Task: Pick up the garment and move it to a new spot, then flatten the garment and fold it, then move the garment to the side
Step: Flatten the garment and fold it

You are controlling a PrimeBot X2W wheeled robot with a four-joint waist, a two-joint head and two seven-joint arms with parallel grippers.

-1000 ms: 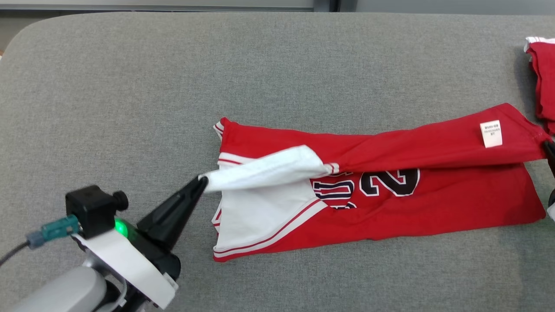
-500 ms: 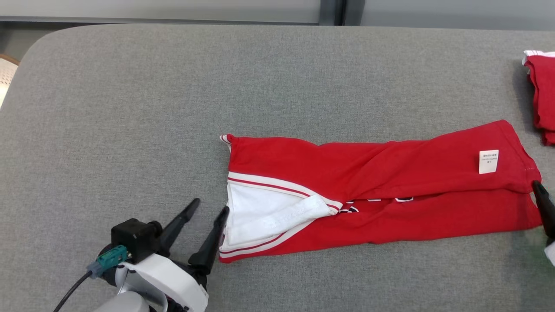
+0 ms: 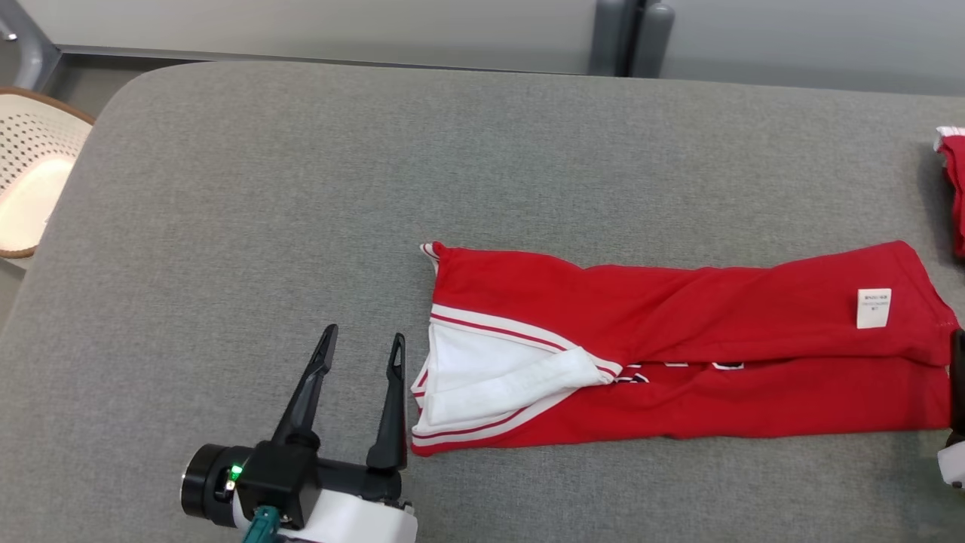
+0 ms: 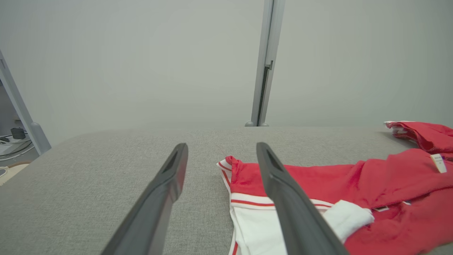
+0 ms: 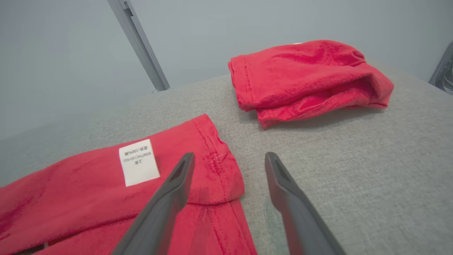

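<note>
- Right, the red garment (image 3: pixel 678 339) lies flat on the grey table (image 3: pixel 226 188), folded into a long band. It runs across the robot's front and sits mostly in the right half of the head view.
- Its left end shows a white panel (image 3: pixel 482 369) edged with red-and-white striped trim, and dark lettering peeks out from under the upper fold.
- A white label (image 3: pixel 873 308) sits on the red cloth near the right end.
- Left gripper (image 3: pixel 363 332): fingers spread wide with nothing between them, just beside the striped end. The nearer finger is close to the cloth edge; whether it touches, can't tell.
- Right gripper (image 5: pixel 229 156): wide apart too, and empty, at the garment's right hem. One finger is over the red corner, the other over bare grey table.
- Beyond that hem and apart from it, a second red garment (image 5: pixel 308 74) lies bunched on the table.
</note>
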